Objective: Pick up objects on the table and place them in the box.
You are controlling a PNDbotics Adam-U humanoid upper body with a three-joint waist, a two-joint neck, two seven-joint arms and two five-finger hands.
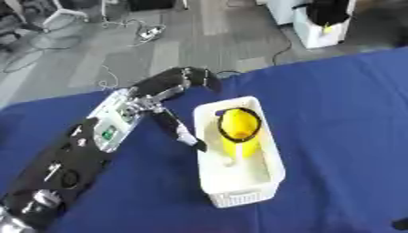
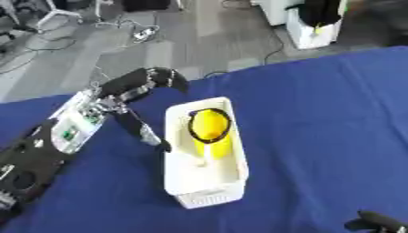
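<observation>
Your left hand (image 1: 171, 86) is up beside the far-left corner of the box (image 1: 238, 196), coming in from the lower left on that long black arm (image 1: 60, 170) with the pale panel on the forearm. It's holding nothing: the fingers (image 1: 199, 76) curl over loosely toward the far edge of the surface (image 1: 343, 113), and the thumb (image 1: 179, 129) sticks out straight, running down alongside the box's left wall, right next to it, though you can't really tell if it's actually touching. The box is white, long and narrow, sitting on the blue surface a bit askew, with a slotted end facing you. Inside it there's a yellow thing (image 2: 209, 129) with a black ring (image 2: 226, 122) around its upper part, lying in the far half of the box, plus what looks like a pale bit just below it that's too blurry to call. As for your right hand (image 2: 374, 222), only a dark bit of it pokes in at the lower right corner of the right eye view, resting near the surface edge, and you can't tell whether it's open or closed from that. Apart from the box, the blue cloth looks bare where it shows. Beyond the surface it's grey floor (image 1: 183, 41) with some cables (image 1: 147, 29) and a white cart (image 1: 318, 25) at the top right.
</observation>
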